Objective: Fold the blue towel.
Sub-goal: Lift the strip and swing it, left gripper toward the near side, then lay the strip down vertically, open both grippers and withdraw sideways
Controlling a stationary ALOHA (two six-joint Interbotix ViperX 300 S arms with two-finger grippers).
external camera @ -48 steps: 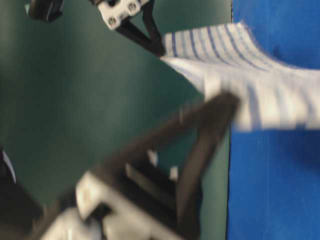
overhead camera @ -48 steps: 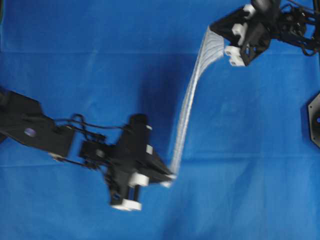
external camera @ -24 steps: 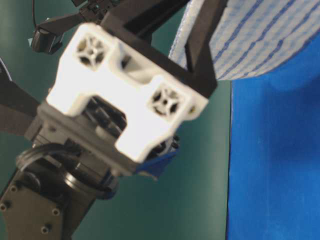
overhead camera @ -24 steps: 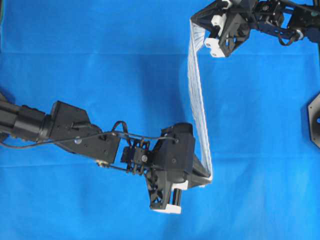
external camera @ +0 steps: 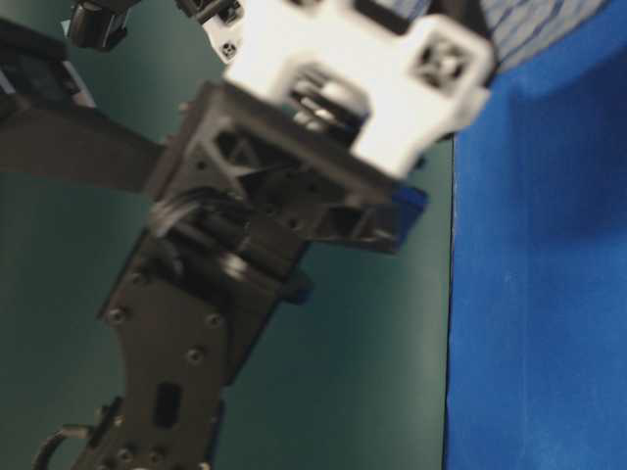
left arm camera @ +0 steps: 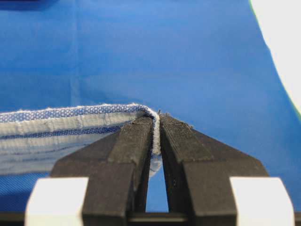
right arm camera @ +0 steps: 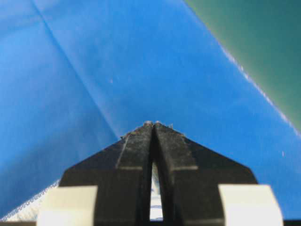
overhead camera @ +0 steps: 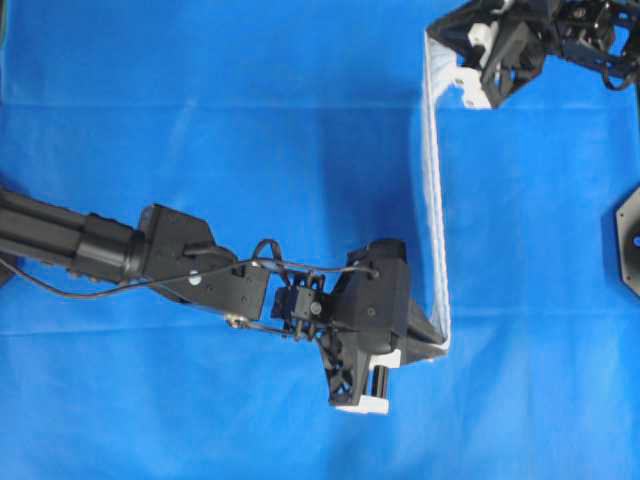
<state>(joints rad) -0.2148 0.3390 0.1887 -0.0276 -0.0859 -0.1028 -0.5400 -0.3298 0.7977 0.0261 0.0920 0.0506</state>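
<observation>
2 grippers, left gripper (left arm camera: 156, 123) and right gripper (right arm camera: 152, 125), clamped on opposite corners of the blue-striped white towel (overhead camera: 434, 200), strung taut, edge-on above the table covering (overhead camera: 200, 130). Could slip loose if pulled harder, thin pinch only.

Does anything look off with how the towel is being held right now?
Nothing stands out. The blue-striped white towel hangs edge-up, stretched between the left gripper and right gripper, each shut on a corner above the table covering.

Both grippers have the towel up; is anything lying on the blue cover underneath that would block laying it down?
Nothing visible does. The blue-striped white towel hangs between the left gripper and right gripper over bare blue cover.
</observation>
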